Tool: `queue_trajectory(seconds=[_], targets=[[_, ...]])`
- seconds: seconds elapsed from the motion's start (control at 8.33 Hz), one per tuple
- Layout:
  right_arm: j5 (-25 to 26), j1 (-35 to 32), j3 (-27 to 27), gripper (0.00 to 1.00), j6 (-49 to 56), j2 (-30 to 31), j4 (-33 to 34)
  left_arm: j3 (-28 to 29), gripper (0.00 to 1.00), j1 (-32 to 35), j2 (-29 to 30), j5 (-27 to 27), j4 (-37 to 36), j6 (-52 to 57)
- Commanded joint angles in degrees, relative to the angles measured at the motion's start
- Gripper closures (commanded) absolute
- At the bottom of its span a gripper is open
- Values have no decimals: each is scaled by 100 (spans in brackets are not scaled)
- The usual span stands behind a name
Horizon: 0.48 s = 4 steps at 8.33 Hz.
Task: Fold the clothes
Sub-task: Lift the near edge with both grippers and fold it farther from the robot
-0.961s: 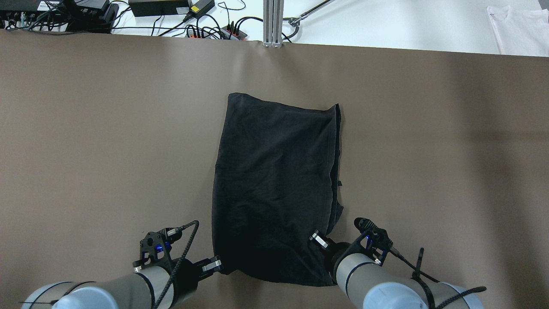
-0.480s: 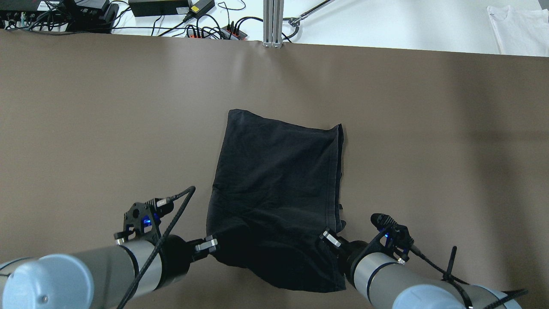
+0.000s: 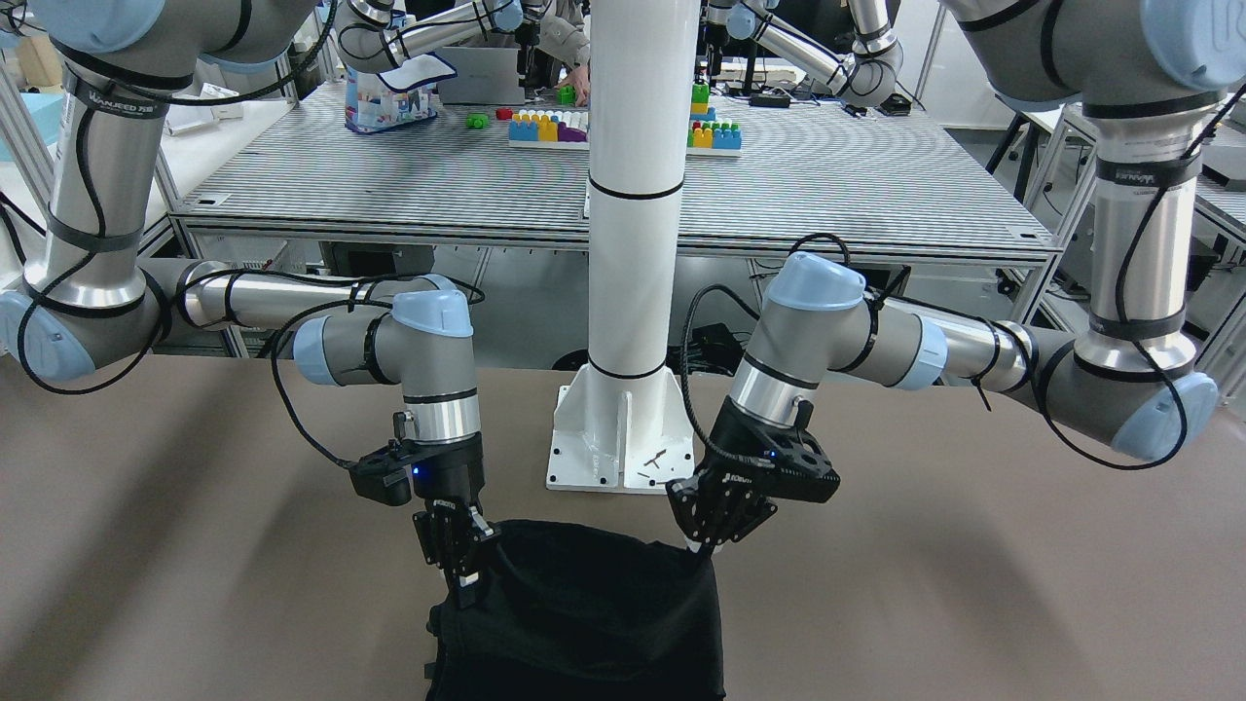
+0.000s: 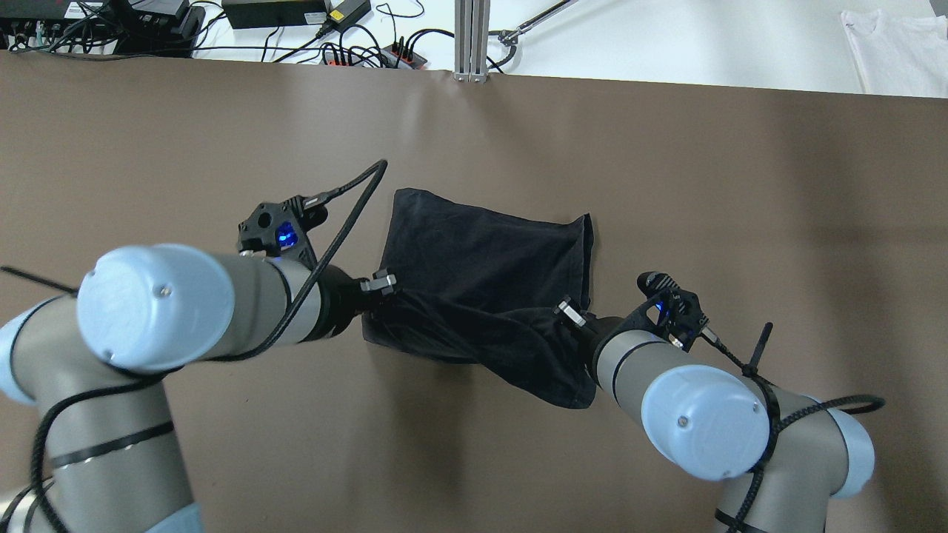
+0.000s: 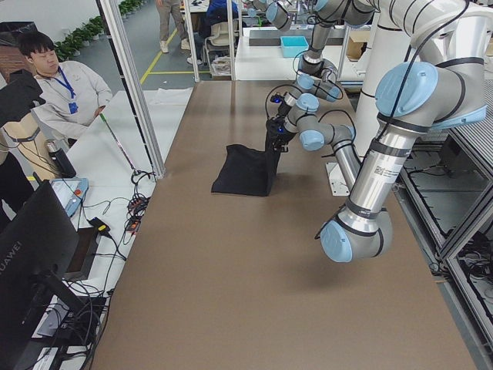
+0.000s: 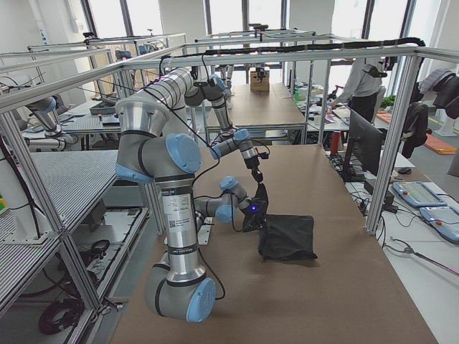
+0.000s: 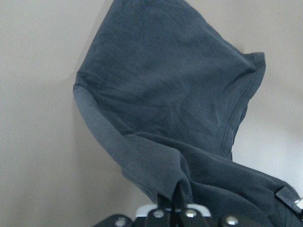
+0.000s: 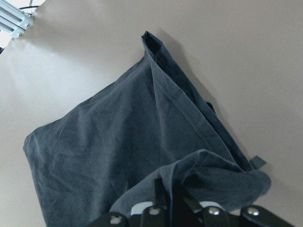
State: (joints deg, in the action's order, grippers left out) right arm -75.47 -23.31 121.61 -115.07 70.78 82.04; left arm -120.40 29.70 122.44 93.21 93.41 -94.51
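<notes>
The black cloth (image 4: 481,259) lies on the brown table (image 4: 148,148), its near edge lifted and drawn over the rest. My left gripper (image 4: 375,290) is shut on the cloth's near left corner. My right gripper (image 4: 572,314) is shut on its near right corner, with a flap hanging below it. In the front-facing view the cloth (image 3: 584,623) hangs from the left gripper (image 3: 703,550) and the right gripper (image 3: 467,579). The left wrist view shows the cloth (image 7: 165,104) pinched at the fingertips (image 7: 179,195). The right wrist view shows the cloth (image 8: 118,151) likewise pinched at the fingertips (image 8: 158,194).
The white pillar's base plate (image 3: 608,438) stands just behind the cloth on the robot's side. An aluminium post (image 4: 471,37), cables and power supplies (image 4: 274,11) and a white garment (image 4: 896,52) lie beyond the table's far edge.
Both grippers have risen and moved forward, away from the robot, carrying the cloth's near edge over the rest. The visible flat part of the cloth has shortened.
</notes>
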Motion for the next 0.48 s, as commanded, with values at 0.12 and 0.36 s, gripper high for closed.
queue_trajectory(seconds=[0.12,0.36], targets=[[-21,-586,-1285,100,309,-659,14,2321,100,878,1498,233,-60,635],[-3,-675,-2128,100,362,-1073,-361,3832,100,1072,2132,198,306,1090]])
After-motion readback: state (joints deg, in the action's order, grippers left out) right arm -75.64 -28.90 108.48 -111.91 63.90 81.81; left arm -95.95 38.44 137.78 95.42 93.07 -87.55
